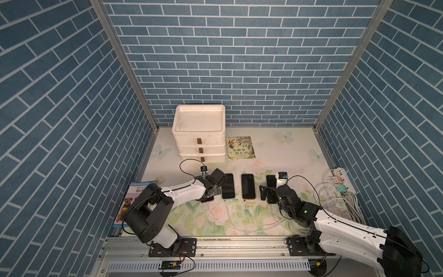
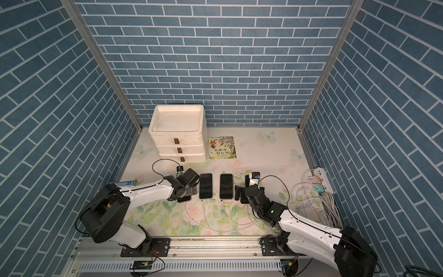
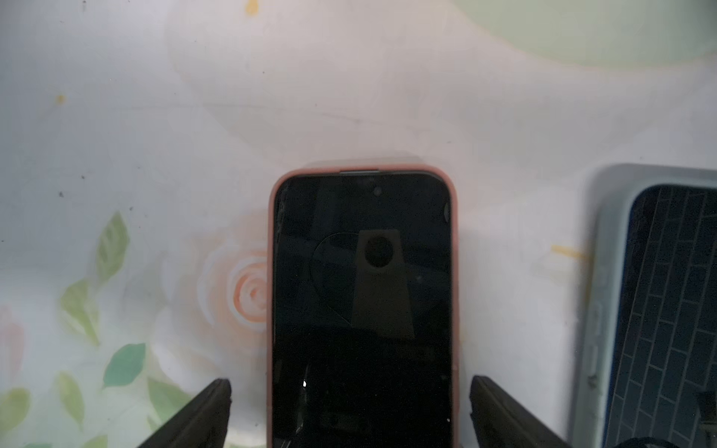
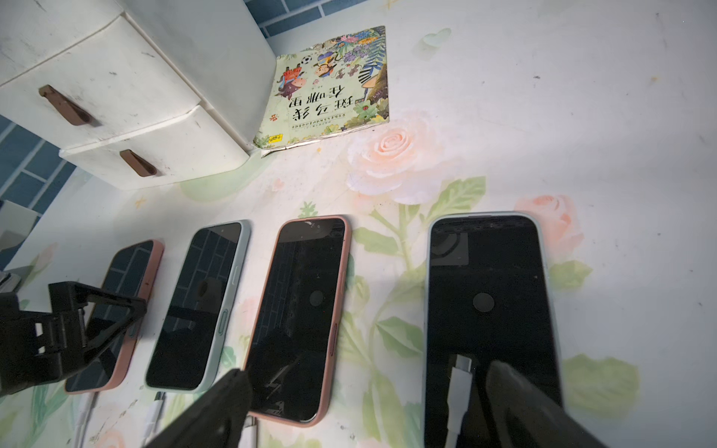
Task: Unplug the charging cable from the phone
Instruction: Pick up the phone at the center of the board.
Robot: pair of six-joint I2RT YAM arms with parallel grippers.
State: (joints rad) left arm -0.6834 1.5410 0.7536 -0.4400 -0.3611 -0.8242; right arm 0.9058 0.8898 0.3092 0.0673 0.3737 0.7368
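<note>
Now | left tool (image 3: 349,388) spread astride pink phone (image 3: 362,271) | right tool (image 4: 368,372) spread | book (image 1: 134,191) reads "Bark"

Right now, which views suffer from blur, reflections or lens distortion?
Left wrist view: the floral tabletop looks soft, and the pink-cased phone mirrors the camera. Right wrist view: the right gripper is blurred, and the pale-cased phone reflects the brick walls. Both top views: sharp, but the walls splay from the wide lens.

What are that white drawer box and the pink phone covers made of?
The white drawer box looks like matte moulded plastic, scuffed and smudged, with rounded edges. The pink phone covers seem soft matte silicone or rubber: no gloss, rounded rim.
</note>
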